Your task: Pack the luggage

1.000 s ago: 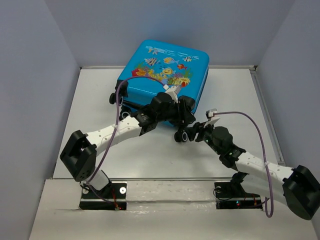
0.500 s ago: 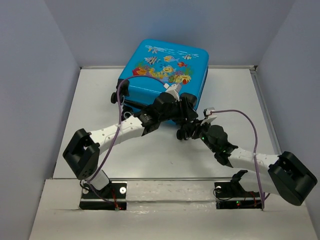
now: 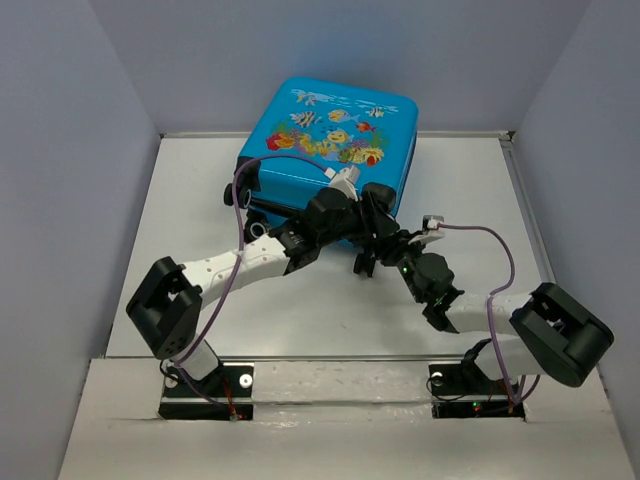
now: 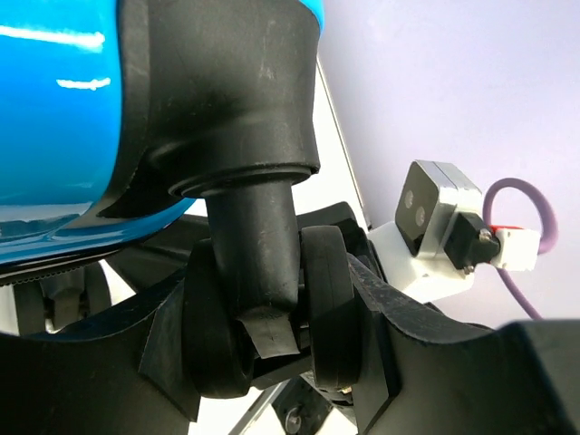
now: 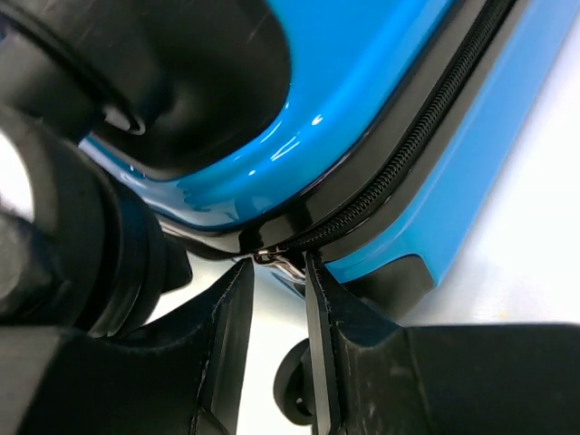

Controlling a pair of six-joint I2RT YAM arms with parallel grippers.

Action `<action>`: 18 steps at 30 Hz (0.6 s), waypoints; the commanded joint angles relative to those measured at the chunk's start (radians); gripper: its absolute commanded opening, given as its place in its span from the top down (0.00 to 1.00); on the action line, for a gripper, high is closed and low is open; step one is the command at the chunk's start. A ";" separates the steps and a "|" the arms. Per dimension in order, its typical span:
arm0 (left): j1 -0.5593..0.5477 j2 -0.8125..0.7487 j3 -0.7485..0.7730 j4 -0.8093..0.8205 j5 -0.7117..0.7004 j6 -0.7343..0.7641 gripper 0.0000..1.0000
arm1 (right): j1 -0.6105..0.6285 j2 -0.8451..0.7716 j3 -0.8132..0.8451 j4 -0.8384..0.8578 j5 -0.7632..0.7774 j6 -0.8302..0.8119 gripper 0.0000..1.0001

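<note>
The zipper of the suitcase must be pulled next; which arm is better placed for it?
Right. The right gripper has its fingers on either side of the metal zipper pull on the suitcase. The left gripper straddles a wheel instead.

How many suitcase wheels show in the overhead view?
3 for sure: two black wheels at the bright blue hard-shell suitcase's left end and one below the grippers. Others may be hidden behind the arms.

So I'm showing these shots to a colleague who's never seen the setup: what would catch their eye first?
The bright blue luggage with its cartoon fish print, lying at the far middle of the white table, stands out at once. Next, both arms meet at its near corner: the left gripper sits around a black wheel, and the right gripper has its fingers either side of a small metal zipper pull on the black zipper.
</note>
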 commanded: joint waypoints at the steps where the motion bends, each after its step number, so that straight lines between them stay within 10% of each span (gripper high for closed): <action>1: -0.074 -0.106 0.041 0.402 0.165 -0.013 0.94 | -0.021 0.034 0.062 0.212 0.221 0.091 0.65; 9: -0.087 -0.099 0.052 0.484 0.157 -0.051 0.94 | 0.021 0.140 0.078 0.299 0.302 0.152 0.65; 13: -0.088 -0.082 0.075 0.501 0.164 -0.059 0.94 | 0.046 0.186 0.095 0.350 0.334 0.132 0.91; 18: -0.088 -0.065 0.086 0.503 0.171 -0.059 0.94 | 0.066 0.191 0.077 0.382 0.321 0.115 0.93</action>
